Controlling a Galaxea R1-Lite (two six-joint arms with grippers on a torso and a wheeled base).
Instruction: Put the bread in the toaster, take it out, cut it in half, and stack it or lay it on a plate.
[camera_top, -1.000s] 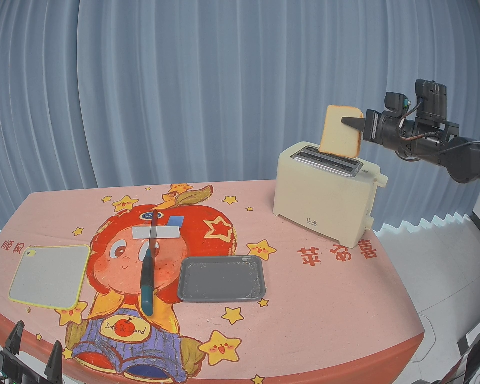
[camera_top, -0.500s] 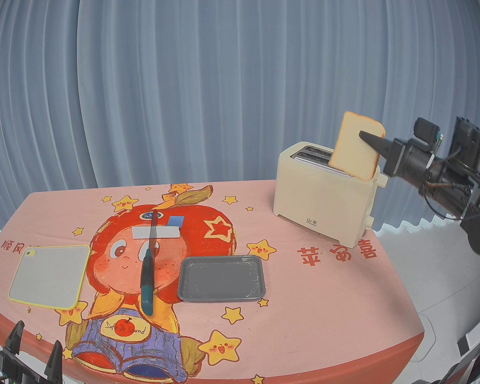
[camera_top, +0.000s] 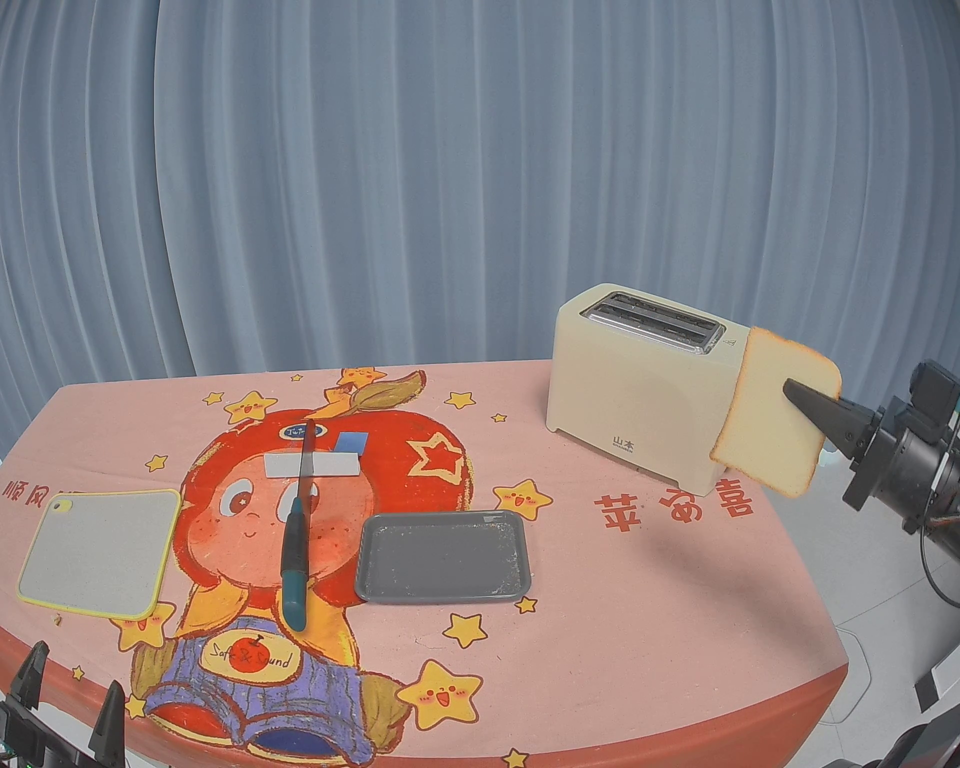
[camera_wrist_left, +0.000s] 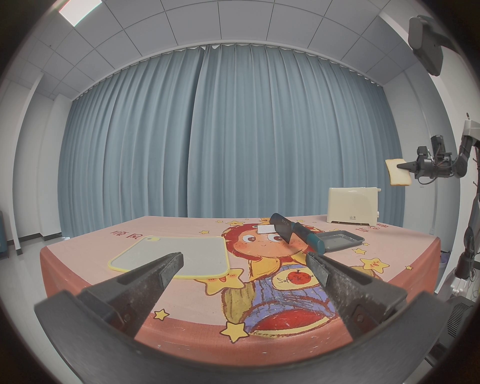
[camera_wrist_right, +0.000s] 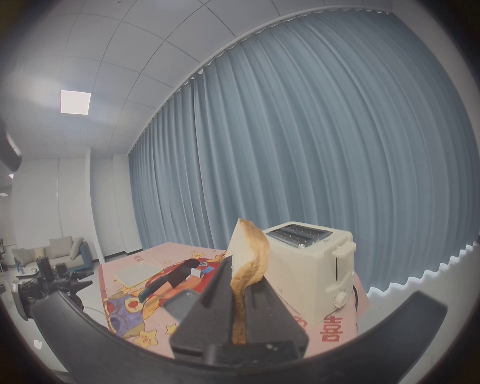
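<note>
My right gripper (camera_top: 800, 395) is shut on a slice of bread (camera_top: 772, 412), holding it in the air beside the right end of the cream toaster (camera_top: 640, 385), past the table's right edge. In the right wrist view the bread (camera_wrist_right: 247, 255) stands on edge between the two fingers (camera_wrist_right: 212, 300), with the toaster (camera_wrist_right: 310, 265) behind it. Both toaster slots (camera_top: 655, 320) are empty. My left gripper (camera_wrist_left: 245, 272) hangs open off the table's front left corner, seen in the head view as two fingertips (camera_top: 70, 700). A knife (camera_top: 296, 540) with a teal handle lies mid-table.
A grey tray (camera_top: 443, 556) sits right of the knife. A white cutting board (camera_top: 100, 550) with a yellow rim lies at the left. A small white strip (camera_top: 311, 465) and a blue tag (camera_top: 351, 442) lie under the knife's blade. Curtains close the back.
My right gripper has carried the bread from above the toaster slot down and to the right, off the toaster's end. The left arm has not moved.
</note>
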